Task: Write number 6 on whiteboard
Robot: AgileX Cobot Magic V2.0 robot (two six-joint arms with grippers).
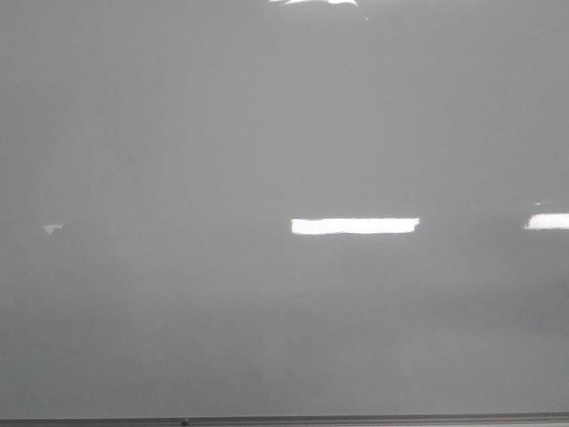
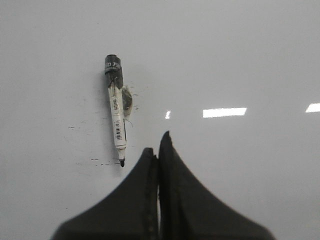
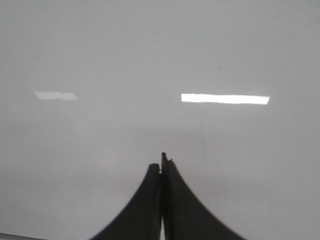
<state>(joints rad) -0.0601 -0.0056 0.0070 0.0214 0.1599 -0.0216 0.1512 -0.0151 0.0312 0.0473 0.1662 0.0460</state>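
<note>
Front view showed only the whiteboard (image 1: 178, 133) — glossy grey-white, filling the frame, with its thin dark bottom edge (image 1: 284, 420) running along the near side. Bright rectangular light reflections (image 1: 355, 226) sat across the middle, one more cut off at the right edge and another clipped at the far edge. No arm or gripper entered this view, and no drawn 6 could be made out anywhere on the board.

In the left wrist view the left gripper (image 2: 159, 150) hung over the board with its two black fingers (image 2: 135, 200) pressed together, nothing between them; their bases were cut off by the frame. Just beside the fingertips, not touching them, lay a marker (image 2: 116, 112) flat on the board — white barrel, uncapped, black tip (image 2: 122, 162) pointing toward the gripper, dark end away from it. A small crumpled scrap (image 2: 127, 102) touched the barrel on one side; what it was could not be told. Faint black scuffs and specks (image 2: 102, 162) surrounded the tip, too slight to read as any figure.

The right wrist view showed the right gripper (image 3: 162, 162) closed on nothing as well, over bare board, with a thin faint line (image 3: 202, 137) near it. A sliver of the board's dark edge (image 3: 20, 236) showed at a corner.
</note>
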